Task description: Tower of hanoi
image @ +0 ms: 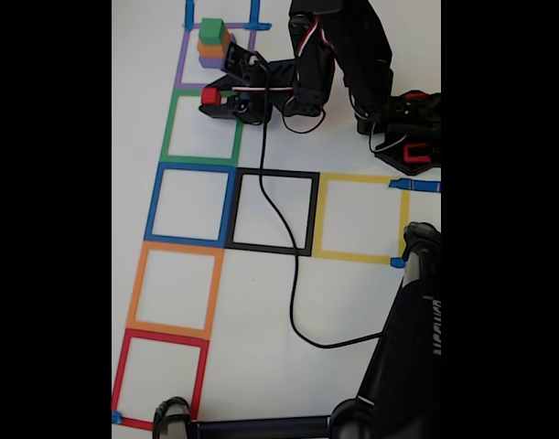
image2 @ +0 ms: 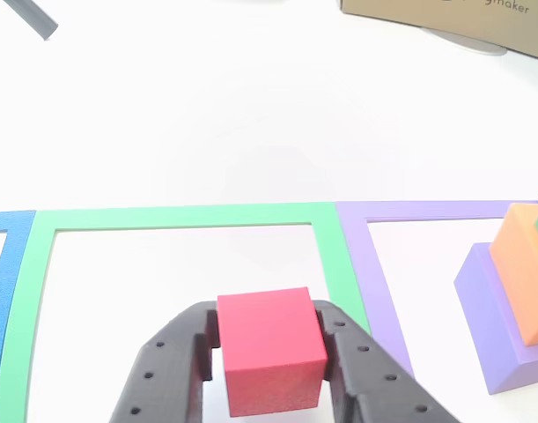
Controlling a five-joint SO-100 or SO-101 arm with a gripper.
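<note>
Gripper point(image2: 270, 366) clamped on the red cube point(image2: 270, 348), both fingers flat against its sides, low over the green square point(image2: 176, 216). Stack point(image: 212, 44) of purple, orange and green blocks sits in the purple square point(image: 183, 69) next door. Step looks like mid-transfer of the red cube; next move needs a lift or a set-down, can't tell which.

The arm point(image: 338, 55) reaches from the table's top right, folded down leftward. Its gripper point(image: 212, 97) sits low near the top-left corner. Both jaws clamp a cube point(image2: 270, 348)
</note>
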